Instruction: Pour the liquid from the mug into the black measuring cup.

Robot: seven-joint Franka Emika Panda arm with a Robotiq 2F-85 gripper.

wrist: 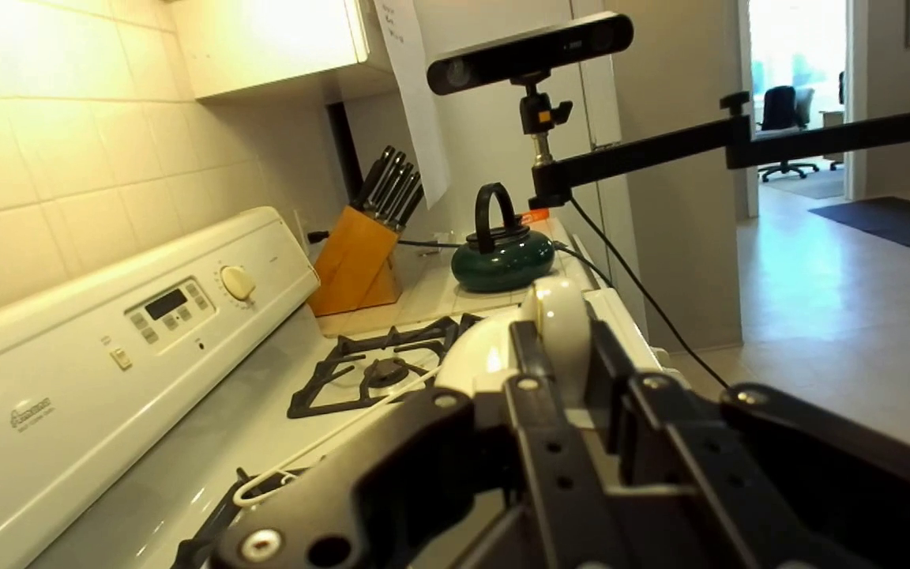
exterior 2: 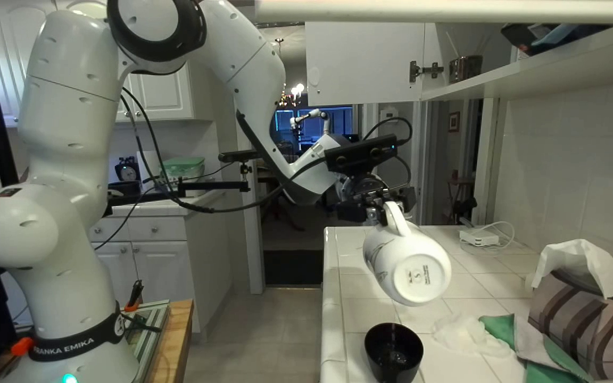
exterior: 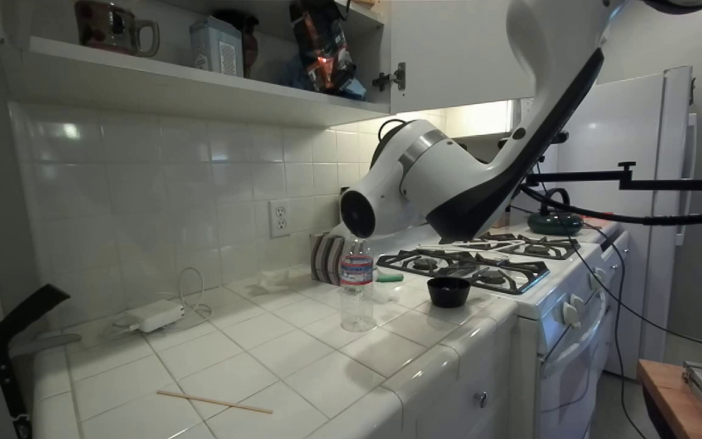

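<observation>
At jaws, mug [exterior 2: 408,259] sideways, handle [exterior 2: 397,219] up

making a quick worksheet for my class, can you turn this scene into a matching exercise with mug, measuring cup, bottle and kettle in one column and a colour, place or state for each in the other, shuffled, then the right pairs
Column one
1. mug
2. measuring cup
3. bottle
4. kettle

Column two
A. clear plastic, standing upright
B. dark green, right of the knife block in the wrist view
C. white, tipped, held in the hand
D. black, on the tiled counter

Right pairs
1-C
2-D
3-A
4-B
</observation>
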